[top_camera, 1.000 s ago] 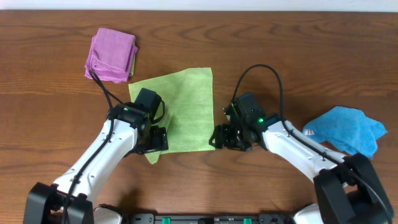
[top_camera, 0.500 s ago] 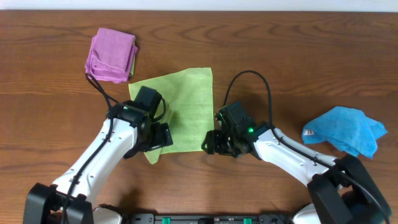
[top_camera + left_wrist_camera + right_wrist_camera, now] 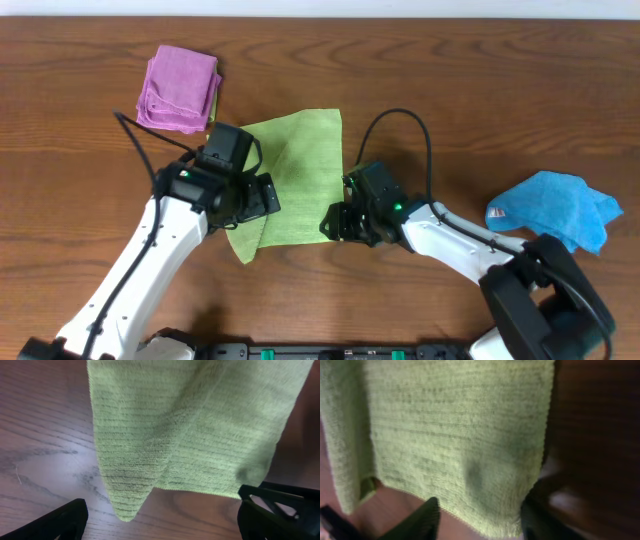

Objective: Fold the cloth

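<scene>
The lime-green cloth (image 3: 300, 165) lies spread on the wooden table (image 3: 450, 90), with its near left corner (image 3: 245, 252) creased into a point. My left gripper (image 3: 258, 198) is open over the cloth's left part. In the left wrist view the cloth (image 3: 190, 425) fills the top, and its pointed corner lies between the wide-open fingers (image 3: 160, 512). My right gripper (image 3: 333, 222) is half open and closing at the cloth's near right corner. In the right wrist view the cloth (image 3: 455, 435) has its near edge between the two fingers (image 3: 480, 520). The white tag is visible at the blue cloth's left edge.
A folded purple cloth (image 3: 178, 88) lies at the far left, just beyond the green cloth's far left corner. A crumpled bright blue cloth (image 3: 550, 210) lies at the right, beside the right arm.
My right gripper has moved left to the cloth's near right corner. My left arm has shifted up and away from the near edge, over the cloth's left part. The near left corner looks unchanged.
</scene>
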`<state>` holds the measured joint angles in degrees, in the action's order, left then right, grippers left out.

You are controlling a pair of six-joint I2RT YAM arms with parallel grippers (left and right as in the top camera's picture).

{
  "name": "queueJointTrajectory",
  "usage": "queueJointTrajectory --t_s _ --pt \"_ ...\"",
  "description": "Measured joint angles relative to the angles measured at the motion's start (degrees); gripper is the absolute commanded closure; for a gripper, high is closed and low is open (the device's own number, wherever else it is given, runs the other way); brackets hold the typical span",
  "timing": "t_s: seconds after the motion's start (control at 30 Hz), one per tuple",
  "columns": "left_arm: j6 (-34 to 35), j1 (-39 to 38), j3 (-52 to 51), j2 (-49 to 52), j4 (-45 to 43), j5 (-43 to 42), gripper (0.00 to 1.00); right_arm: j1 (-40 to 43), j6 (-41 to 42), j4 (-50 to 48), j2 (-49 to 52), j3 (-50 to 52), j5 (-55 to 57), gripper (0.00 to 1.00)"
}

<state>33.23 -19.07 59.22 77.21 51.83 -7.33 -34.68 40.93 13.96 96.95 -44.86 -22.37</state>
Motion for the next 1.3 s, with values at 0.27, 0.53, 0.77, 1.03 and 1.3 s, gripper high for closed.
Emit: queueJointTrajectory --t_s 0.27,0.53,0.77,1.03,1.3 --pt "0.02 3.74 0.02 -2.54 0.02 -1.51 0.04 0.04 -0.22 -0.2 1.77 0.13 -0.04 0.99" --pt "1.07 4.09 0.02 -2.54 0.02 -3.52 0.05 4.68 -3.52 4.04 -3.69 0.48 4.04 0.99" --pt "2.16 4.09 0.02 -2.54 -0.04 -4.87 0.05 9.11 -7.65 5.62 -11.13 0.48 6.71 0.99" --pt "5.07 4.09 -4.46 -2.36 -2.49 -9.33 0.05 9.38 -9.81 7.96 -11.19 0.48 9.64 0.99" --pt "8.74 4.09 -9.03 -2.32 -3.17 -13.57 0.05 12.0 -10.16 8.74 -11.19 0.48 12.2 0.99"
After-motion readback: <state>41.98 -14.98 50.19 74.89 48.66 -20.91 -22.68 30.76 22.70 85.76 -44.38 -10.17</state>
